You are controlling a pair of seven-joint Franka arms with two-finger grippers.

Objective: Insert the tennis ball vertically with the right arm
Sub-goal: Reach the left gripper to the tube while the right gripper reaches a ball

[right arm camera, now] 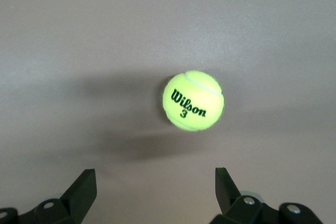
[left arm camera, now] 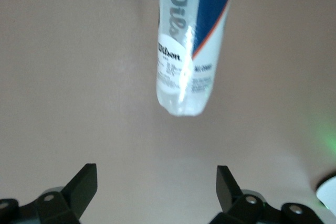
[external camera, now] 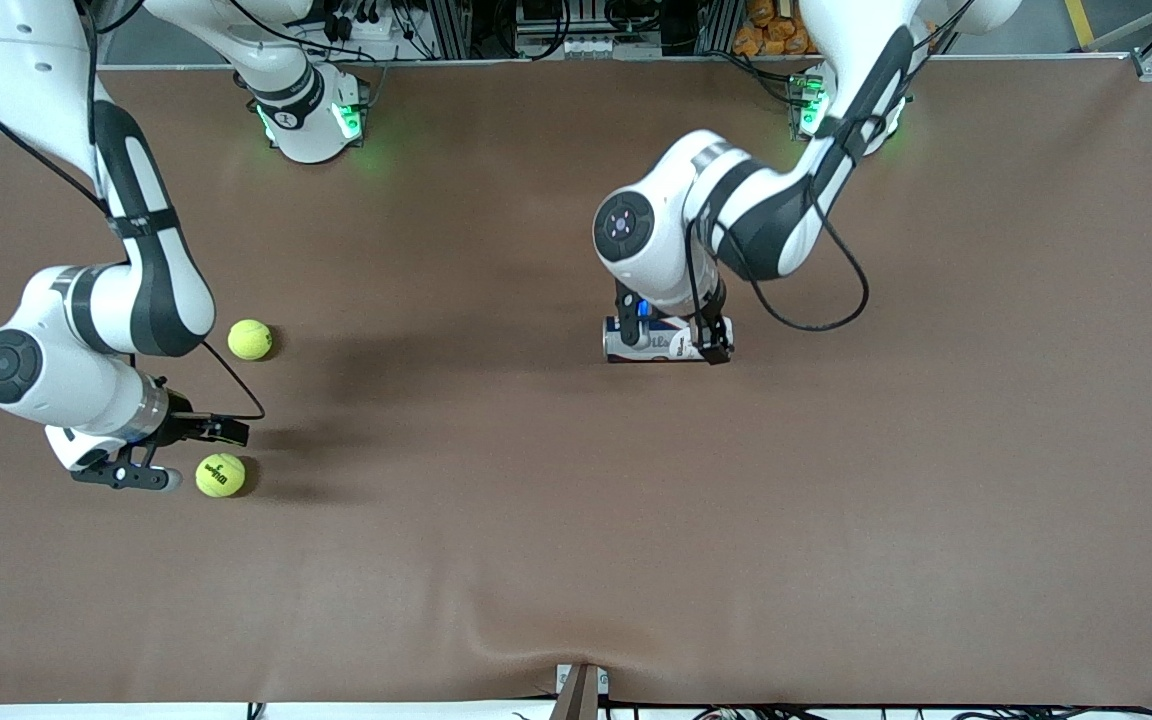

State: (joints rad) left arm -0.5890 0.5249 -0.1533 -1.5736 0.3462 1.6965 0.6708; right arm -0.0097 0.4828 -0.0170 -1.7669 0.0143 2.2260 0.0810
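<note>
Yellow tennis ball (right arm camera: pixel 192 100) lies before the spread right claw (right arm camera: pixel 152 192); left claw (left arm camera: pixel 156 190), spread, apparently over the can (left arm camera: pixel 191 45).

You are looking at two matching arms, the right arm (external camera: pixel 126 290) and the left arm (external camera: pixel 736 210), each built of glossy white rounded segments with long black inlays along the links and black bands at the joints. Each elbow ends in a round dark grey cap (external camera: pixel 6 366) with a small ringed centre. Both bases (external camera: pixel 308 112) glow green at their status lights. Thin black cables (external camera: pixel 816 300) loop loosely along the links. The right gripper (external camera: pixel 172 457) and the left gripper (external camera: pixel 671 345) are black; in your wrist views the fingers (right arm camera: pixel 79 190) are angular black wedges with silver screws (right arm camera: pixel 249 201) at their mounts.
</note>
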